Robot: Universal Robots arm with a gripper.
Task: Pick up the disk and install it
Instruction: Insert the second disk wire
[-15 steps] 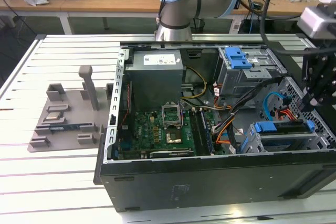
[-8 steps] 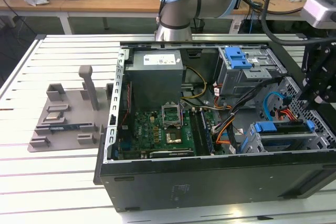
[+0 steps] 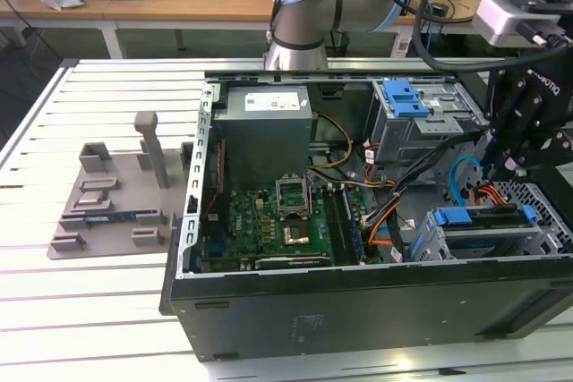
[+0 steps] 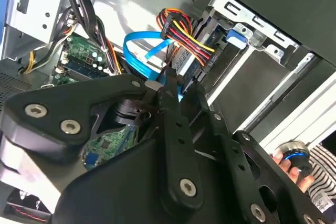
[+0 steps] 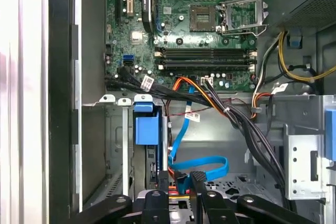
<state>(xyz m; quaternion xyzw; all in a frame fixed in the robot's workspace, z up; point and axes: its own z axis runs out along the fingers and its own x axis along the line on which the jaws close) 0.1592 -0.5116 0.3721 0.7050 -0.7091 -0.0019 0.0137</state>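
A: Where's the gripper point(image 3: 495, 172)?

B: Hanging low inside the case point(image 3: 358, 297), over the drive cage point(image 3: 546, 239) at the exterior view's right; its fingers are apart; the first wrist view shows a gap between the tips.

A: What's right at it?

B: The blue data cable point(image 5: 207, 167) and the red-yellow power bundle point(image 4: 184, 32); both loop just beside the cage, my guess so they reach a drive's rear.

A: And the disk point(image 3: 479, 219)?

B: Looks seated in that cage already, edge-on, blue rails at both ends; label hidden, so that's a judgement.

A: Other blue part?

B: An empty bracket point(image 3: 405, 96) on the upper cage, well apart; not the disk.

A: Why is the case flat?

B: Open side up; probably gives the arm straight-down access.
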